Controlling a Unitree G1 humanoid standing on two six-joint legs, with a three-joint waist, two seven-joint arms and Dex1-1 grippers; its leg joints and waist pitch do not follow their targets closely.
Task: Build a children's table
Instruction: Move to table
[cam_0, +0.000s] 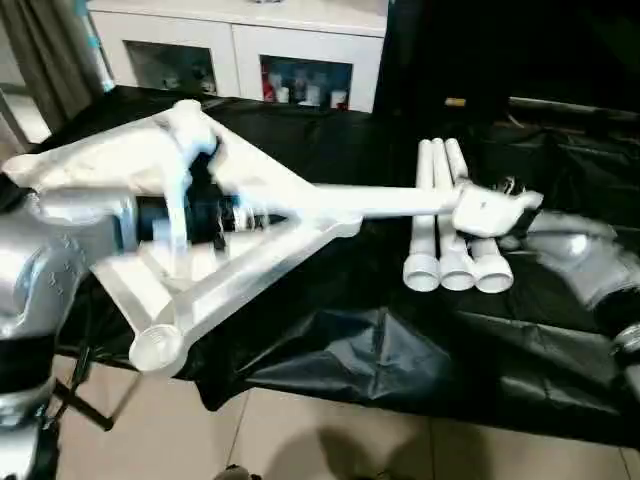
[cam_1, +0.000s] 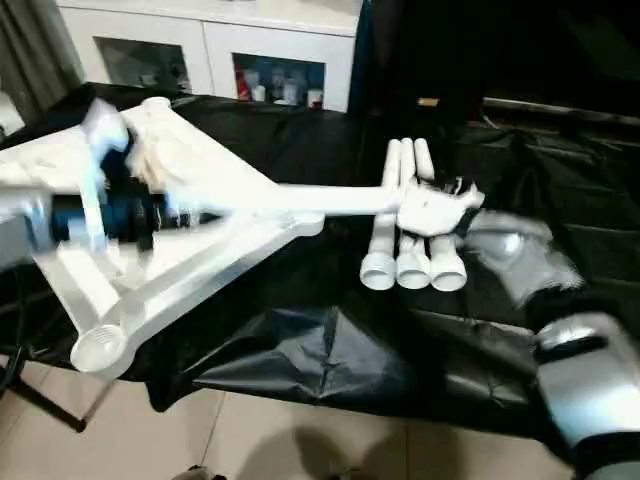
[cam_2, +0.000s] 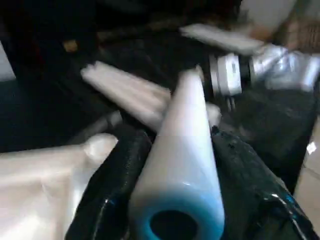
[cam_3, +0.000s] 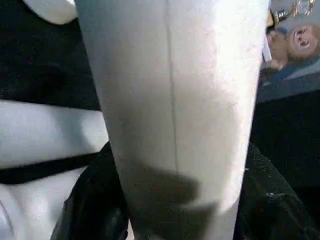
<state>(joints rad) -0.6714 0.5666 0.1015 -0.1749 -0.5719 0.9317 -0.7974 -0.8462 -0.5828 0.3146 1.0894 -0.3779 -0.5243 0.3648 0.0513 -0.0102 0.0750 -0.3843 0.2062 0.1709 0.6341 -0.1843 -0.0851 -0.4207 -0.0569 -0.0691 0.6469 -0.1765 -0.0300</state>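
Black-draped bench (cam_0: 330, 350), both forearms outstretched.

- A white cabinet (cam_0: 240, 45) with glass doors stands at the far side; small coloured things, perhaps bottles, sit behind the glass.
- Crumpled black sheeting (cam_0: 330, 360) covers the work surface.
- Pale floor tiles (cam_0: 300, 440) lie near.
- A grey curtain (cam_0: 45, 55) hangs far left.

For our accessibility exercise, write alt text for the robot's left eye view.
Both grippers, left and right, hold one round tapering white plastic table leg level above a black-covered table. Three more white legs lie side by side beneath; the white ribbed tabletop lies upside down at left.
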